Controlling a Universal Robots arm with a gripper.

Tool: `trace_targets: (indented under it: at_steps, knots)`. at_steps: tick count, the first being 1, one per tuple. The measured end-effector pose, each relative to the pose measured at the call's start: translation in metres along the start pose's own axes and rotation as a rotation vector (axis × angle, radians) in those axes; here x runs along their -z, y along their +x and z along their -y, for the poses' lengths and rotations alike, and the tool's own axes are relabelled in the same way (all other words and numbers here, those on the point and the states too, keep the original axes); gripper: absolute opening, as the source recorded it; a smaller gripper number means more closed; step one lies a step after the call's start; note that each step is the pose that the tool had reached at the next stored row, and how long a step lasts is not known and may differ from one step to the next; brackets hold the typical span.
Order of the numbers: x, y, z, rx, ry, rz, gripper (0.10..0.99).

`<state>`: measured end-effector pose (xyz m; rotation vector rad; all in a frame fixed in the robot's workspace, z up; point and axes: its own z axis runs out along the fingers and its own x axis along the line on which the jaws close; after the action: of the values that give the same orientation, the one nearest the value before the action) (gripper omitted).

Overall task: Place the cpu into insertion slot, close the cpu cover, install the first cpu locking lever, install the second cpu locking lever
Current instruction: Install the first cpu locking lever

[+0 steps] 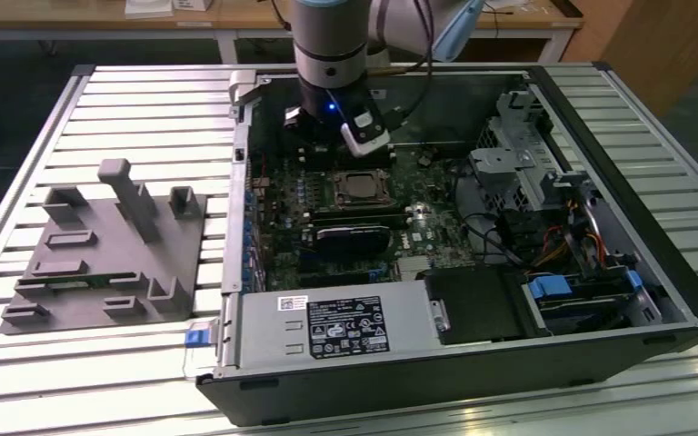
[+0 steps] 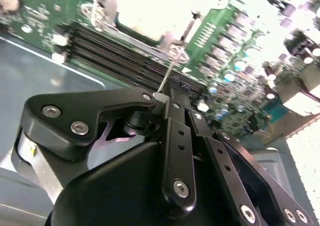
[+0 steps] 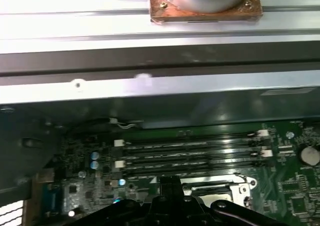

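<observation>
In the exterior view my gripper hangs inside the open computer case, just behind the insertion slot. The slot is a square socket with a silver rim. In the second wrist view the cpu shows as a pale square lying in the socket, and the cpu cover looks flat around it. The black fingers are pressed together, so the gripper is shut. Its tip meets a thin wire locking lever that runs up to a loop by the socket's edge. The first wrist view shows the socket rim beside the gripper.
Memory slots run alongside the socket, with the case wall beyond them. A black heatsink block and the labelled power supply box sit in front. Drive cages and cables fill the exterior view's right. A grey fixture stands outside the case on the slatted table.
</observation>
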<state>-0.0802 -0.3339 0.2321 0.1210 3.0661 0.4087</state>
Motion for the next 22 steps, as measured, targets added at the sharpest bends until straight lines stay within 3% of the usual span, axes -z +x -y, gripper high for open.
trace_targets:
  at_steps: [6,11,13,16,22]
  knots:
    - [-0.0009,-0.0178,-0.0011,-0.001,0.000,-0.0017,0.106]
    - [-0.0010,-0.0185,-0.0012,-0.001,0.000,-0.0017,0.106]
    - [-0.0011,-0.0185,-0.0012,-0.003,0.007,-0.0005,0.106]
    - [-0.0019,-0.0184,-0.0009,-0.019,0.028,0.0085,0.106]
    - [-0.0075,-0.0205,0.0004,-0.059,0.032,0.0198,0.106]
